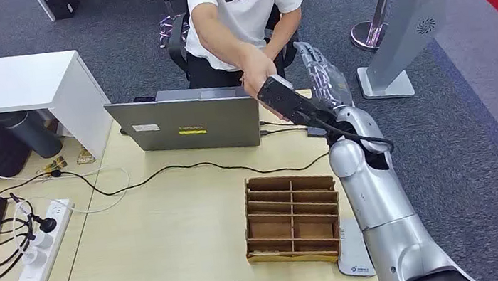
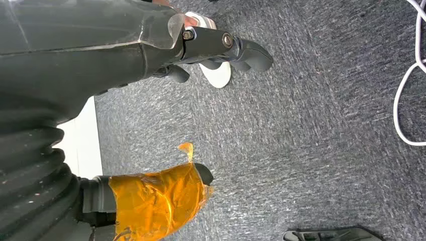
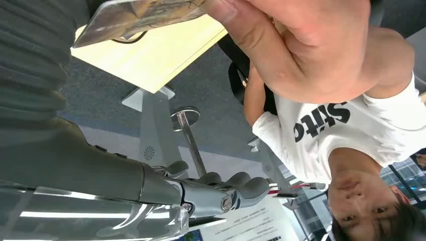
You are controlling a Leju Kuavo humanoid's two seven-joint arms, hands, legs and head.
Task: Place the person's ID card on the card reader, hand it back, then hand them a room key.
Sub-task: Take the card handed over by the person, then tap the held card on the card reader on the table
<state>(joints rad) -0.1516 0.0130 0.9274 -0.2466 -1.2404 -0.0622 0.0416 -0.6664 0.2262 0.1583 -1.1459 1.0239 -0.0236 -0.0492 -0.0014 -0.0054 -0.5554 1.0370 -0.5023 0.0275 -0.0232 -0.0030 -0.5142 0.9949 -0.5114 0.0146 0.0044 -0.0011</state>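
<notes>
While the person's hand holds the card, your right hand sits open beside it (left hand empty too).

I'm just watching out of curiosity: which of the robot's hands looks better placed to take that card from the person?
The right hand: it reaches over the desk beside the person's hand holding the card. The left hand hangs over carpet.
</notes>
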